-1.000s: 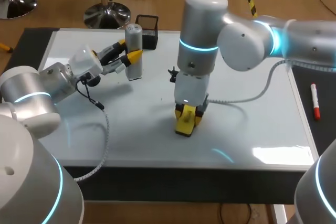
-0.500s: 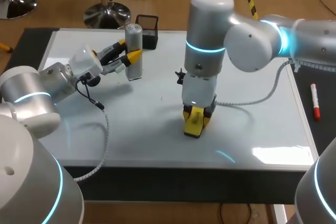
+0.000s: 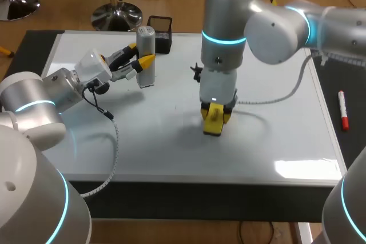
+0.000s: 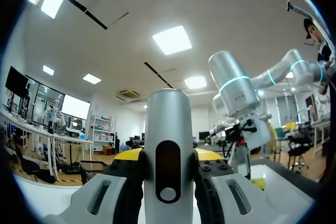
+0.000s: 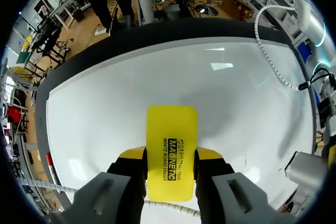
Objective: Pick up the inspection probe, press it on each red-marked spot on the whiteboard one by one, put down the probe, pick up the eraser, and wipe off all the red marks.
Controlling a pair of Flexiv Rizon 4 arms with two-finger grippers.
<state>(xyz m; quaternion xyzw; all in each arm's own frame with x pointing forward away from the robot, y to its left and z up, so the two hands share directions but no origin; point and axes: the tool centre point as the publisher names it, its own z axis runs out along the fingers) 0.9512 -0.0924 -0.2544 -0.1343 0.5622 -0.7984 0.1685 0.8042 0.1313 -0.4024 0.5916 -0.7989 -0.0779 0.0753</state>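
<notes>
The silver cylindrical probe [image 3: 146,41] stands upright near the whiteboard's far left, with my left gripper [image 3: 142,59] shut on its lower half. In the left wrist view the probe [image 4: 168,124] fills the gap between the yellow-tipped fingers [image 4: 128,156]. My right gripper [image 3: 216,114] points straight down at the middle of the whiteboard [image 3: 274,135], shut on the yellow eraser [image 3: 213,125], whose lower end is a little above the board. In the right wrist view the eraser [image 5: 171,129] sticks out ahead of the fingers over white board [image 5: 105,98]. Only a tiny speck [image 3: 175,107] shows on the board.
A black mesh holder [image 3: 162,32] sits at the board's far edge, just behind the probe. A red marker [image 3: 342,110] lies on the dark surface right of the board. The right arm's cable [image 3: 286,95] trails over the board's right part.
My right arm has carried the eraser to the right and a little farther across the board. The left arm and the probe have not moved.
</notes>
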